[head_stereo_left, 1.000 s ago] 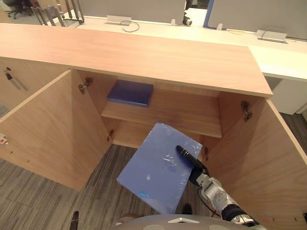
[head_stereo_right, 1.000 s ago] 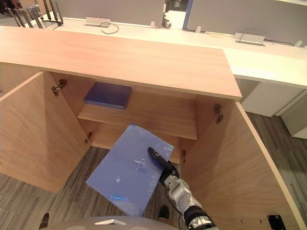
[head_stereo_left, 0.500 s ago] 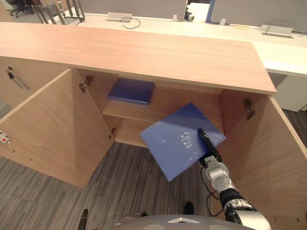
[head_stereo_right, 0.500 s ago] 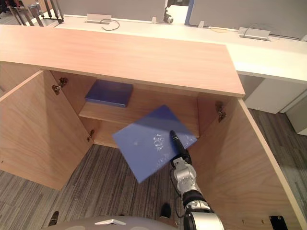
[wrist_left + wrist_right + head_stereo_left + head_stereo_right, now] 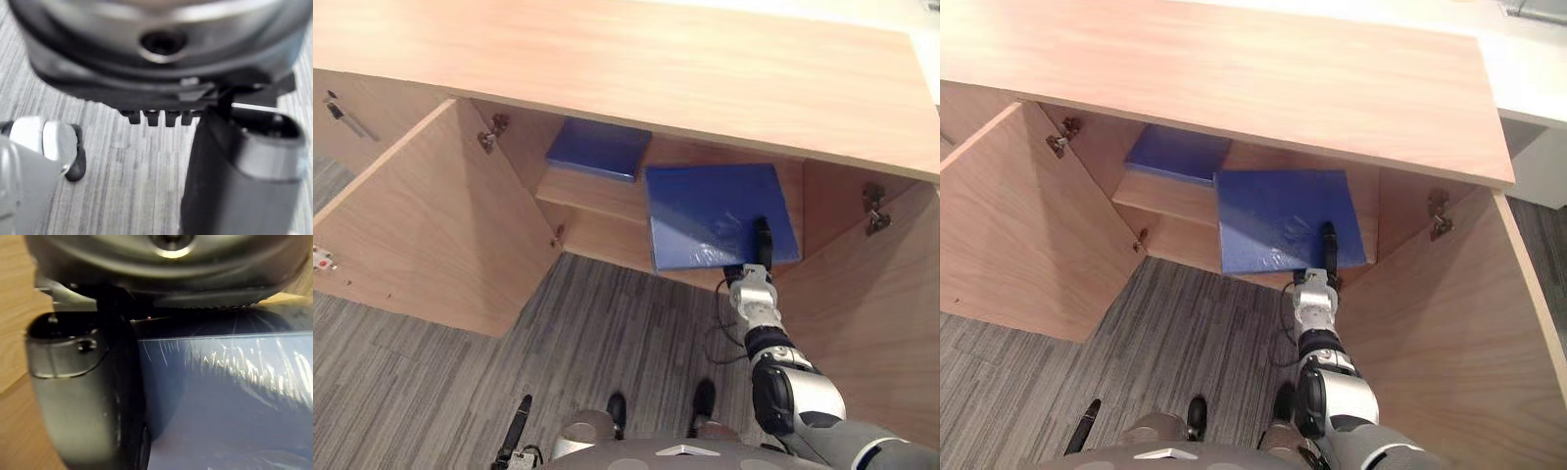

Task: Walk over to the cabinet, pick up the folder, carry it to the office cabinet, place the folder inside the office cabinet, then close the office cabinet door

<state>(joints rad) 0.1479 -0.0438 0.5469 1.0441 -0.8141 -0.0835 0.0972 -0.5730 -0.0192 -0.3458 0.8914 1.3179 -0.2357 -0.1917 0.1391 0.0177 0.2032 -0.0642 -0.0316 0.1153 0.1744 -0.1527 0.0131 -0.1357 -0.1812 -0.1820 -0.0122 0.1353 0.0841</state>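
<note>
The right hand (image 5: 762,240) is pinched on the blue folder (image 5: 710,211), with the thumb laid on top near the edge closest to the robot and the other fingers hidden under it. Half a second ago the folder was held tilted in front of the opening. Now it is held flat and has been pushed into the right side of the office cabinet (image 5: 656,69), over the shelf (image 5: 592,201). Its near edge is seen sticking out past the shelf's front. Whether it rests on the shelf yet cannot be told. A second blue folder (image 5: 599,149) is seen lying further back on the left of the same shelf. The left door (image 5: 421,225) and the right door (image 5: 871,323) are both swung wide open. The left hand (image 5: 519,426) is hung low over the carpet (image 5: 607,333), and whether it is open or shut cannot be told. The putting-in step looks almost done. The folder is yet to be let go, and the doors are yet to be shut.
</note>
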